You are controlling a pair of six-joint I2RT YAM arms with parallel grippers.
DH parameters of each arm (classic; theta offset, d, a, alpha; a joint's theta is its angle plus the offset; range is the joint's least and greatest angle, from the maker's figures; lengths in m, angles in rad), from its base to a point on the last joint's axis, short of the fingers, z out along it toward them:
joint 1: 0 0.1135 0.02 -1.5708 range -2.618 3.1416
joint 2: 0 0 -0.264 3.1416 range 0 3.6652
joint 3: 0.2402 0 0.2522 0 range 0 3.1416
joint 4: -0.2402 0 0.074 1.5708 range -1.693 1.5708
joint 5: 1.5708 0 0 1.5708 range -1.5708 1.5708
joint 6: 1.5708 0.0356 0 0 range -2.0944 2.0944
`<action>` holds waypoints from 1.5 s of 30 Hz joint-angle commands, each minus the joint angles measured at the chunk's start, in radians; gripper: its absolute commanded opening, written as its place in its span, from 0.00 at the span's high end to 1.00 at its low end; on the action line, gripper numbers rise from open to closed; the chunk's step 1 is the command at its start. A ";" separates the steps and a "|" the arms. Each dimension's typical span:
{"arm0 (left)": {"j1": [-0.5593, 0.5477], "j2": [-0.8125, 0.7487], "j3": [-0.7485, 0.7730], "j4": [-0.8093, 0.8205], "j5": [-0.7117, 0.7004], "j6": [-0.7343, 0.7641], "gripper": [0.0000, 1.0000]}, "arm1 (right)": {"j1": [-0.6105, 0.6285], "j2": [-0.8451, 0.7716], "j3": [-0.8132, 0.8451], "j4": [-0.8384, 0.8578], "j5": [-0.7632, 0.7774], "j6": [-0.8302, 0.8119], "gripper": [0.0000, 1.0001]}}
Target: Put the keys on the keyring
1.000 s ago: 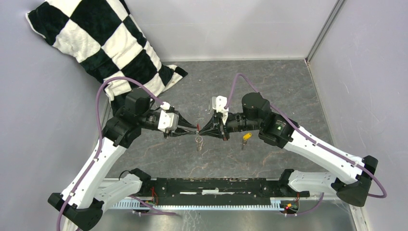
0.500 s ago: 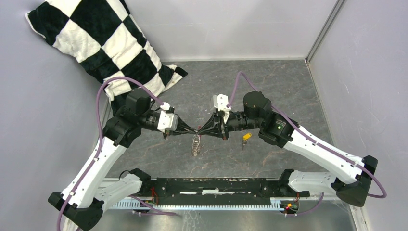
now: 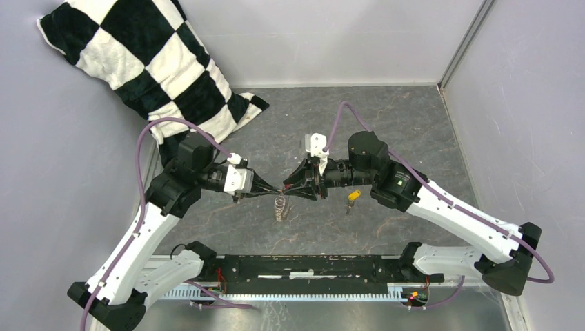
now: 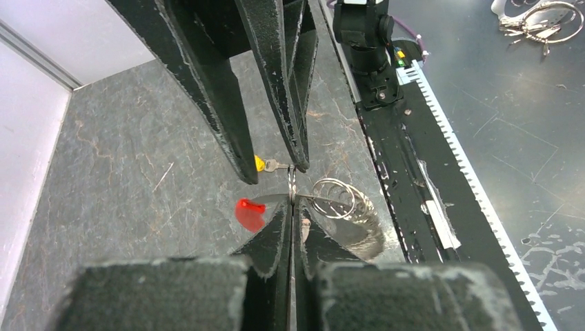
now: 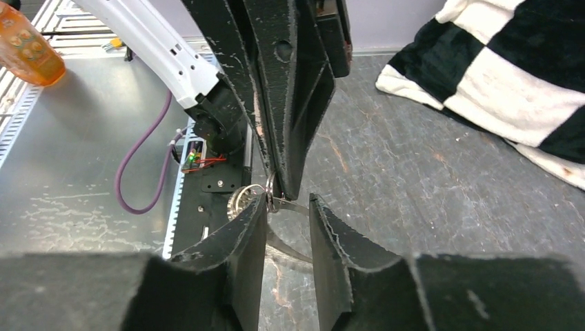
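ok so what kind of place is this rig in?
Probably a lab robot test cell: plain pale-grey enclosure walls on three sides, a dark stone-patterned tabletop, and two white-and-black robot arms bolted to a black metal base rail with exposed wiring.

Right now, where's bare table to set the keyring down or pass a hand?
Free: far-right table beyond the right arm; near strip between key and base rail. Crowded: centre, where left hand and right hand meet at the keyring; checkered cloth fills far left.
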 commanded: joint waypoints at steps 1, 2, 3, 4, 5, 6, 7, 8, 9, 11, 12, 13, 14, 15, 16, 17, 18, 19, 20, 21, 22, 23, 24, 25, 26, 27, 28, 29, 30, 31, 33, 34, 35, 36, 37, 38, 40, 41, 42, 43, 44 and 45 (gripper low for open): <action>-0.003 -0.014 -0.011 0.036 -0.010 0.028 0.98 | -0.004 -0.017 0.054 -0.003 0.065 0.018 0.64; -0.003 -0.017 -0.015 0.035 -0.012 0.028 0.98 | -0.005 -0.023 0.056 -0.010 0.071 0.020 0.63; -0.003 -0.018 -0.017 0.035 -0.015 0.030 0.98 | -0.006 -0.028 0.055 -0.013 0.076 0.024 0.63; -0.003 -0.019 -0.018 0.036 -0.016 0.030 0.98 | -0.008 -0.033 0.053 -0.016 0.079 0.027 0.62; -0.003 -0.019 -0.018 0.035 -0.015 0.030 0.98 | -0.008 -0.038 0.051 -0.018 0.083 0.031 0.60; -0.003 -0.020 -0.018 0.034 -0.015 0.030 0.98 | -0.012 -0.041 0.049 -0.019 0.087 0.032 0.59; -0.003 -0.021 -0.019 0.036 -0.017 0.031 0.98 | -0.013 -0.045 0.047 -0.019 0.087 0.031 0.57; -0.003 -0.020 -0.020 0.036 -0.023 0.033 0.98 | -0.016 -0.048 0.046 -0.021 0.088 0.031 0.55; -0.003 -0.021 -0.022 0.036 -0.027 0.033 0.98 | -0.017 -0.052 0.048 -0.026 0.092 0.053 0.52; -0.003 -0.024 -0.030 0.036 -0.039 0.038 0.98 | -0.021 -0.065 0.049 -0.038 0.102 0.061 0.49; -0.003 -0.027 -0.036 0.036 -0.043 0.043 0.98 | -0.025 -0.072 0.047 -0.041 0.109 0.062 0.47; -0.003 -0.028 -0.040 0.035 -0.047 0.049 0.98 | -0.031 -0.084 0.043 -0.043 0.115 0.064 0.44; -0.003 -0.031 -0.044 0.036 -0.046 0.052 0.98 | -0.035 -0.094 0.039 -0.046 0.121 0.066 0.40; -0.003 -0.031 -0.046 0.035 -0.047 0.054 0.98 | -0.040 -0.102 0.038 -0.051 0.131 0.071 0.37; -0.003 -0.032 -0.049 0.036 -0.046 0.056 0.98 | -0.048 -0.107 0.037 -0.061 0.139 0.077 0.35; -0.003 -0.031 -0.051 0.036 -0.047 0.058 0.98 | -0.056 -0.109 0.039 -0.071 0.145 0.082 0.33; -0.003 -0.032 -0.053 0.036 -0.049 0.062 0.98 | -0.063 -0.113 0.041 -0.083 0.156 0.088 0.29; -0.003 -0.032 -0.057 0.036 -0.053 0.064 0.98 | -0.071 -0.115 0.043 -0.093 0.171 0.095 0.27; -0.003 -0.032 -0.061 0.035 -0.057 0.069 0.98 | -0.081 -0.117 0.045 -0.106 0.185 0.101 0.24; -0.004 -0.033 -0.066 0.033 -0.060 0.074 0.98 | -0.092 -0.118 0.048 -0.118 0.206 0.109 0.23; -0.003 -0.033 -0.070 0.032 -0.064 0.077 0.98 | -0.105 -0.120 0.049 -0.127 0.241 0.121 0.21; -0.003 -0.032 -0.073 0.025 -0.066 0.090 0.98 | -0.120 -0.124 0.050 -0.139 0.274 0.134 0.20; -0.003 -0.030 -0.076 0.012 -0.066 0.101 0.98 | -0.144 -0.128 0.049 -0.146 0.304 0.148 0.19; -0.003 -0.030 -0.079 0.009 -0.068 0.104 0.98 | -0.166 -0.133 0.043 -0.148 0.331 0.162 0.17; -0.003 -0.030 -0.082 0.010 -0.071 0.103 0.98 | -0.186 -0.140 0.033 -0.147 0.360 0.180 0.16; -0.003 -0.030 -0.084 0.009 -0.072 0.104 0.98 | -0.210 -0.145 0.020 -0.149 0.382 0.199 0.16; -0.003 -0.029 -0.086 0.006 -0.072 0.107 0.98 | -0.235 -0.149 0.006 -0.151 0.391 0.211 0.15; -0.003 -0.028 -0.087 0.000 -0.073 0.113 0.98 | -0.264 -0.150 -0.005 -0.155 0.410 0.231 0.15; -0.003 -0.027 -0.087 -0.007 -0.075 0.121 0.98 | -0.293 -0.149 -0.024 -0.162 0.425 0.252 0.14; -0.003 -0.025 -0.088 -0.014 -0.076 0.126 0.98 | -0.319 -0.149 -0.041 -0.169 0.430 0.270 0.13; -0.003 -0.023 -0.090 -0.025 -0.077 0.134 0.98 | -0.387 -0.145 -0.085 -0.183 0.460 0.307 0.12; -0.003 -0.024 -0.091 -0.027 -0.077 0.135 0.98 | -0.414 -0.143 -0.110 -0.188 0.474 0.319 0.12; -0.003 -0.025 -0.093 -0.027 -0.078 0.138 0.98 | -0.446 -0.140 -0.146 -0.188 0.495 0.333 0.11; -0.003 -0.028 -0.095 -0.027 -0.077 0.141 0.98 | -0.471 -0.137 -0.183 -0.187 0.525 0.348 0.11; -0.003 -0.029 -0.096 -0.027 -0.076 0.142 0.98 | -0.495 -0.131 -0.212 -0.187 0.560 0.356 0.10; -0.003 -0.032 -0.097 -0.026 -0.077 0.143 0.98 | -0.523 -0.122 -0.241 -0.190 0.599 0.368 0.10; -0.003 -0.034 -0.092 -0.034 -0.079 0.152 0.98 | -0.554 -0.099 -0.288 -0.190 0.674 0.378 0.09; -0.003 -0.034 -0.087 -0.045 -0.078 0.160 0.98 | -0.557 -0.086 -0.306 -0.192 0.702 0.378 0.09; -0.003 -0.035 -0.085 -0.049 -0.074 0.160 0.98 | -0.560 -0.072 -0.322 -0.190 0.743 0.379 0.09; -0.003 -0.038 -0.086 -0.050 -0.070 0.155 0.98 | -0.560 -0.060 -0.333 -0.191 0.763 0.382 0.09; -0.003 -0.040 -0.090 -0.050 -0.064 0.150 0.98 | -0.560 -0.043 -0.347 -0.186 0.772 0.382 0.09; -0.003 -0.045 -0.095 -0.050 -0.059 0.147 0.98 | -0.562 -0.032 -0.359 -0.175 0.772 0.383 0.10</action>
